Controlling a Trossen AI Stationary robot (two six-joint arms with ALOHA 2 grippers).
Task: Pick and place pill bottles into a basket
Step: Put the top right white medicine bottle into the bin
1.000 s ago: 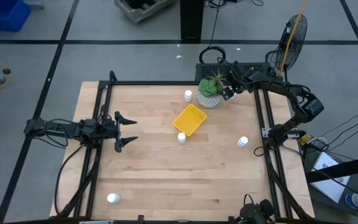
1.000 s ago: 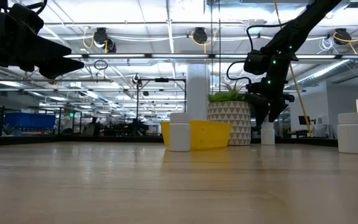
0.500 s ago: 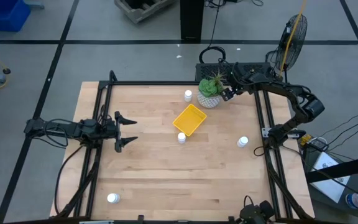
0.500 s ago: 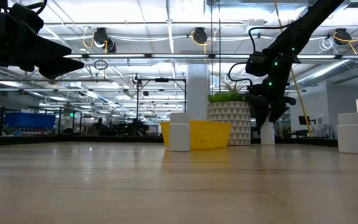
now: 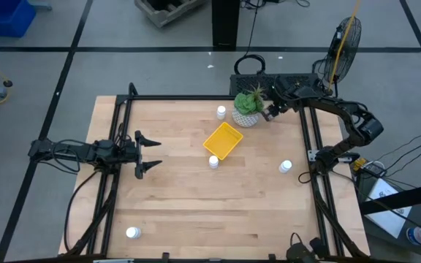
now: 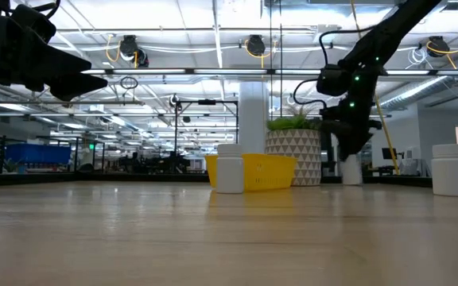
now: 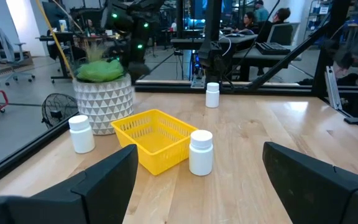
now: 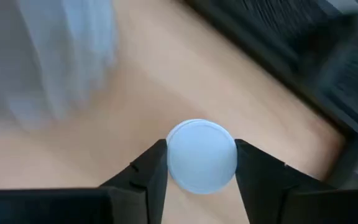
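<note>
My right gripper (image 8: 201, 163) is down at the far right corner of the worktop (image 5: 196, 204), just beside the potted plant (image 5: 248, 107), with a pill bottle (image 8: 201, 155) standing between its two fingers (image 8: 143, 177). In the right wrist view the white cap fills the gap, a finger close on each side; I judge the jaws are narrowed around it, though I cannot tell whether the pads are pressing yet. So the step in hand is the grasp.

To do it well I would keep the cap centred between the fingers and squeeze evenly, so the small round bottle does not roll out sideways. I would take it low on the body, not just the cap. The lift should go straight up before any sideways travel, because the plant stands very near and its leaves could snag my wrist.

The basket (image 5: 223, 140) lies at about 8 o'clock from this bottle in the high view, past the plant pot, with another bottle (image 5: 213, 161) just beside its near corner.

My left gripper (image 5: 148, 152) waits at the left side of the worktop, fingers spread wide and empty.
</note>
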